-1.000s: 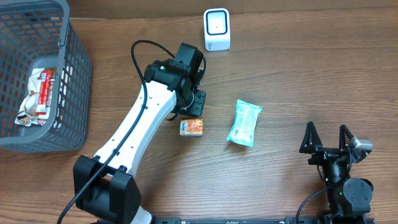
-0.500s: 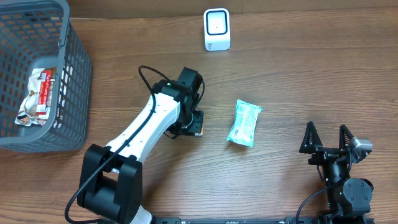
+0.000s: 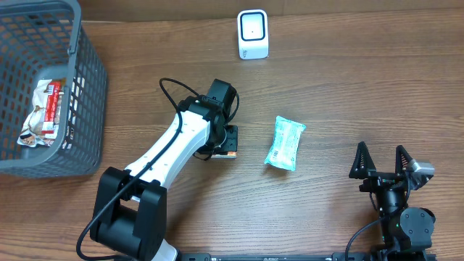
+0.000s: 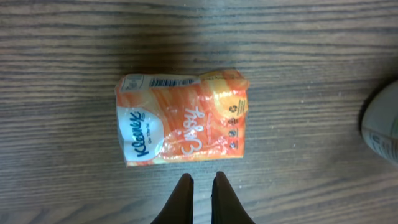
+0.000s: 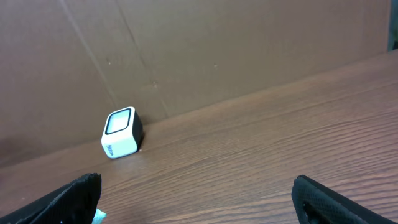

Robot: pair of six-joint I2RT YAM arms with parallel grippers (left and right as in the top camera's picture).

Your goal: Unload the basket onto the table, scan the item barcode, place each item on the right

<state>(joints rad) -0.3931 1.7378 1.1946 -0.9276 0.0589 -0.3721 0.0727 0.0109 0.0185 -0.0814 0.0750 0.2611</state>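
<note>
An orange Kleenex tissue pack [image 4: 182, 118] lies flat on the wooden table, a barcode [image 4: 171, 81] on its far edge. My left gripper [image 4: 203, 180] is shut just short of the pack's near edge, with nothing between its tips. From overhead the left gripper [image 3: 223, 142] covers most of the pack [image 3: 232, 153]. The white scanner [image 3: 252, 34] stands at the table's back. My right gripper [image 3: 385, 162] rests open at the front right, holding nothing; in its wrist view the scanner [image 5: 121, 132] is far ahead.
A teal packet [image 3: 284, 143] lies right of the left gripper. A grey basket [image 3: 87, 87] with a snack wrapper [image 3: 45, 112] inside fills the left edge. A brown wall [image 5: 199, 56] backs the table.
The left arm has swung down over the orange pack, hiding most of it from above, and its jaws have closed. The right arm has not moved.
</note>
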